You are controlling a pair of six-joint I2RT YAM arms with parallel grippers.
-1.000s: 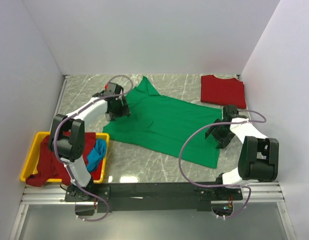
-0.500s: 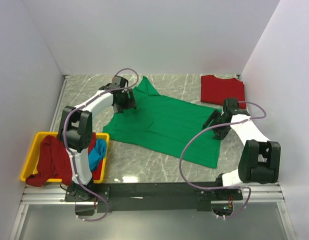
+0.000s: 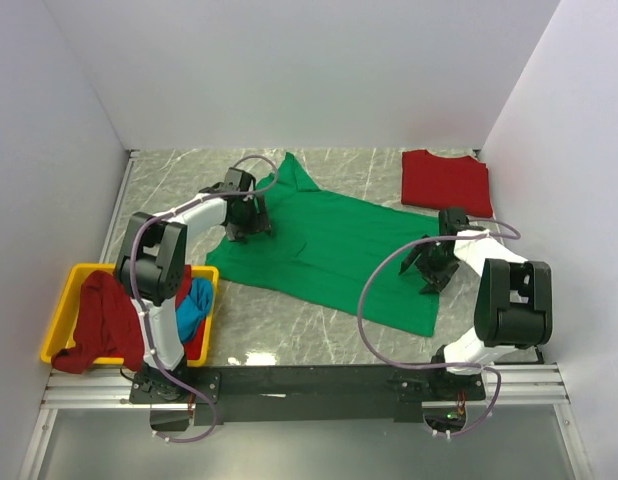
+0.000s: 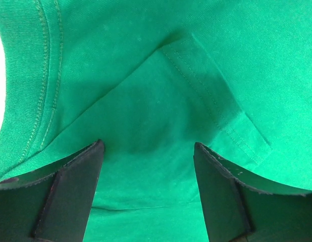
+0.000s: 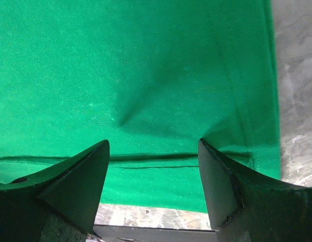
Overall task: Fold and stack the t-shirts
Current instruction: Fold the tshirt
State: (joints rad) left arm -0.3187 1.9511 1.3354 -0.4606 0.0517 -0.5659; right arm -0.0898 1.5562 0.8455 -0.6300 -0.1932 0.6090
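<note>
A bright green t-shirt (image 3: 329,250) lies spread on the marble table. My left gripper (image 3: 241,222) is open, low over its upper left part near the collar; the left wrist view shows green cloth (image 4: 146,101) with seams between the spread fingers (image 4: 80,186). My right gripper (image 3: 426,268) is open over the shirt's right edge; the right wrist view shows the hem (image 5: 161,161) between the fingers (image 5: 221,181). A folded red t-shirt (image 3: 446,181) lies at the back right. A dark red shirt (image 3: 99,325) and a blue one (image 3: 194,308) sit in the bin.
A yellow plastic bin (image 3: 67,295) stands at the near left, the dark red shirt hanging over its front. White walls close in the table on three sides. Purple cables loop from both arms.
My left gripper swung up toward the collar, then came back down a little onto the shirt. My right gripper moved up, then down and left onto the shirt's right edge.
</note>
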